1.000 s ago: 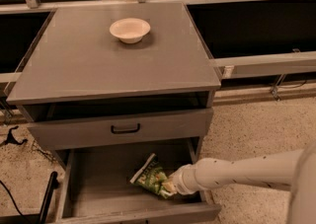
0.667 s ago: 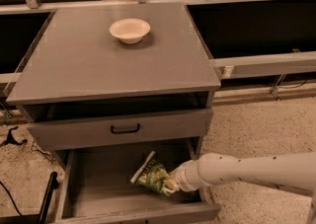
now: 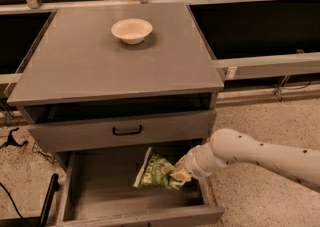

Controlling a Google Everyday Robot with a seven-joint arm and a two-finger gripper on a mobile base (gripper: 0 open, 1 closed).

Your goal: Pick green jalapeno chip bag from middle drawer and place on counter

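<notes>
One grey cabinet fills most of what we see. At its far left, a black post (image 3: pixel 48 202) leans up from the speckled floor (image 3: pixel 260 198) just beside the open tray.

The counter (image 3: pixel 90 71) is the flat matte top of the cabinet, and a cream bowl (image 3: pixel 131 30) sits toward its back, a little left of centre. Below the counter's thin edge we see a dark gap, then a closed drawer front (image 3: pixel 75 135) with a black handle (image 3: pixel 127 130).

Under that front, the middle drawer (image 3: pixel 100 183) is pulled out toward us, its flat grey floor bare on the left half. The green jalapeno chip bag (image 3: pixel 156 172) is held up over this drawer, right of centre and close to the right wall. It is set at a slant, its white edge strip at the upper left and its white lettering facing up.

The gripper (image 3: pixel 178 174) is raised above the drawer at the bag's right edge, touching it. Its pale fingers (image 3: pixel 177 175) read to us as drawn narrow, pinched on that edge of the foil. The white arm (image 3: pixel 250 153) reaches in from the right, crossing over the drawer's right wall.
</notes>
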